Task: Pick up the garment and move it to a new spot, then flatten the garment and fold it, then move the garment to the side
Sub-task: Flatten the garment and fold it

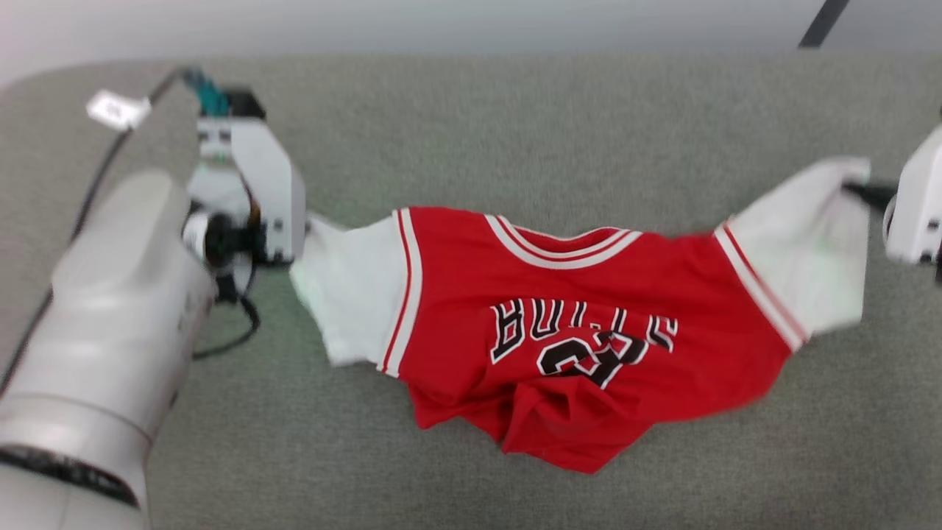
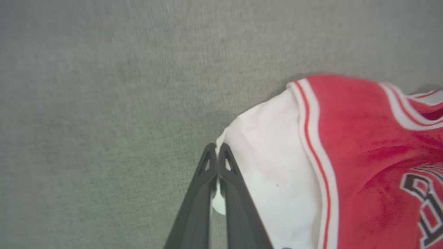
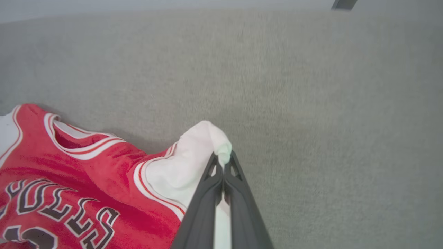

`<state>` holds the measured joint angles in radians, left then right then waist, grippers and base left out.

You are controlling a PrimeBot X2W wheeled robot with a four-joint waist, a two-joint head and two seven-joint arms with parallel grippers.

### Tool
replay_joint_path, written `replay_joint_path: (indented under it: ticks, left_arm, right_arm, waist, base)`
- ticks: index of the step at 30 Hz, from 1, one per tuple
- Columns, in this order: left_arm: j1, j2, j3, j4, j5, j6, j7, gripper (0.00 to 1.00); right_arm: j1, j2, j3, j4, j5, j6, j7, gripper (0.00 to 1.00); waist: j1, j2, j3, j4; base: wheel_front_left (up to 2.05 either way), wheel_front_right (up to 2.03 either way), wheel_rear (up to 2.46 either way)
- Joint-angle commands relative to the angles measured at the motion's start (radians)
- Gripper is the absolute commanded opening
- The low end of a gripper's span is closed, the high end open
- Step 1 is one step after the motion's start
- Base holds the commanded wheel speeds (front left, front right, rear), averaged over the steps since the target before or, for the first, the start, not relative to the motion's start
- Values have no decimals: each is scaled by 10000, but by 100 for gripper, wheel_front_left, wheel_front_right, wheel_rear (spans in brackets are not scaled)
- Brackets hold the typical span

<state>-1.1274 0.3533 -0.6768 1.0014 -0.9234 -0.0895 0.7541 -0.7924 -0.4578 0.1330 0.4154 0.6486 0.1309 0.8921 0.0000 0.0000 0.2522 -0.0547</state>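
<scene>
Garment point(image 1: 581, 324) spans left-right, collar point(image 1: 559, 246) away; left end effector point(image 2: 217, 148), right end effector point(image 3: 223, 159) clamp it.

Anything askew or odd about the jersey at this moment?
Yes. The garment is not flat: the left gripper and right gripper each pinch a white sleeve, the right one higher up the head view, and the red lower hem is bunched in folds nearest the robot.

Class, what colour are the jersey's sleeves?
White, edged with red-white striped trim; the head view shows both sleeves best.
</scene>
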Motion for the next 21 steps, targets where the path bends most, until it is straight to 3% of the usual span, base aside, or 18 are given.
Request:
replay_joint_path:
  ticks: [1,13,21]
  left_arm:
    - [-193,-2,27,-11,14,-53,-84,0]
    - [-2571,-330,302,273,503,223,-2200,0]
    - [-4073,-286,567,617,881,479,-4182,0]
  right_arm:
    - [-262,-34,3,-5,-199,-3,-202,0]
    - [-3702,1071,1388,1498,-2431,-5,-3781,0]
    - [-5888,2022,1918,3654,-3426,-5,-6963,0]
  waist:
    - [0,0,-637,189]
    - [0,0,-2124,263]
    - [0,0,-2574,150]
  base:
    - [0,0,0]
    - [0,0,0]
    - [0,0,0]
